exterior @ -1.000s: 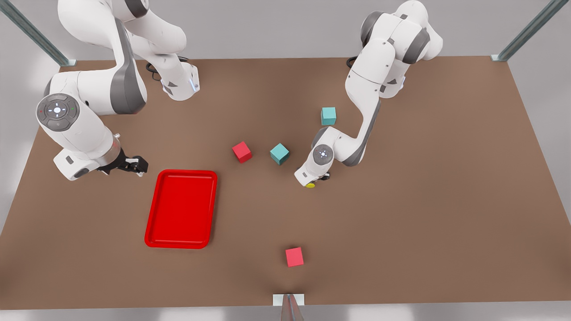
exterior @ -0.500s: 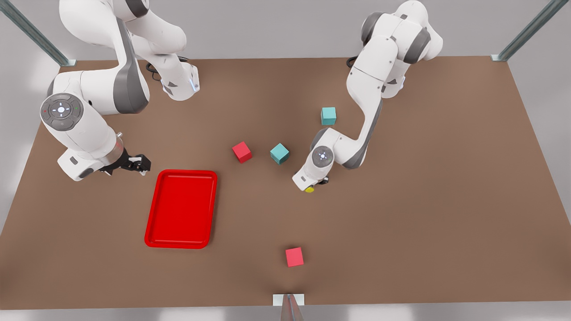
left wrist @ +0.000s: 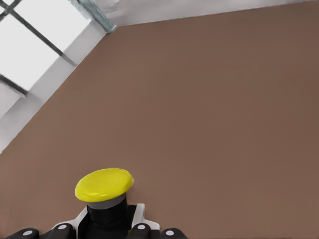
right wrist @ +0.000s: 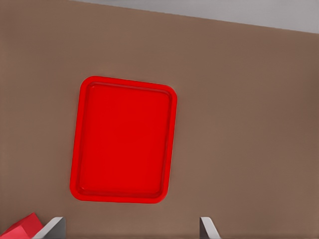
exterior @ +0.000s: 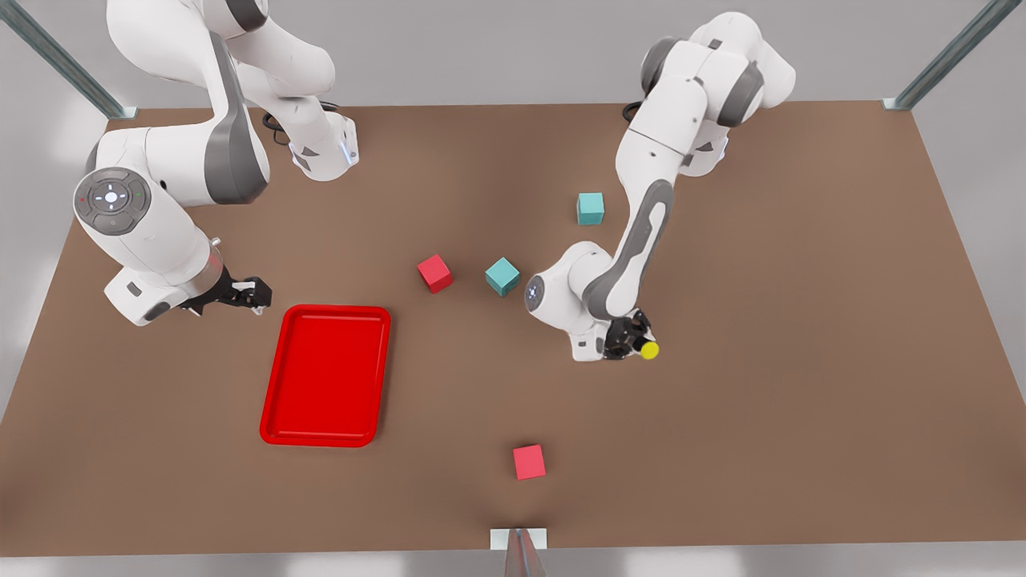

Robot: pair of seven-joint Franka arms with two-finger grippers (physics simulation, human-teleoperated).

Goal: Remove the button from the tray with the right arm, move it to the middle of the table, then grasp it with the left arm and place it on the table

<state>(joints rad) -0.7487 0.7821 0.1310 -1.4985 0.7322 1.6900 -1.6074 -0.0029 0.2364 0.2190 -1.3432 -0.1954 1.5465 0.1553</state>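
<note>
Right end effector (exterior: pixel 250 294): waits above the worktop (exterior: pixel 801 401) near its left edge, just beside the tray's far corner; fingers spread apart with nothing between them, as its wrist view shows
Tray (exterior: pixel 325 374): lies flat on the left half of the worktop, nothing in it; one tray
Red cubes: two that I can count; one (exterior: pixel 434 273) near the middle, one (exterior: pixel 529 462) close to the near edge; the red corner (right wrist: pixel 22 229) at the rim of the right wrist view is the middle one
Teal cubes: two; one (exterior: pixel 502 276) just beside the middle red cube, one (exterior: pixel 591 208) farther back toward the far edge
Left end effector (exterior: pixel 633 343): right of the worktop's middle, closed on the button's dark body, turned roughly sideways
Button (exterior: pixel 648 349): one, gripped by the left end effector, yellow cap pointing toward the right edge; whether it hangs clear of the surface I cannot tell
Step in hand: setting the button on the worktop, I judge
How to do it well: turn the wrist so the boxy base faces down, lower until the base sits flat on the bare stretch right of the teal cubes, then part the fingers and lift straight up so the small thing does not tip or drag
</note>
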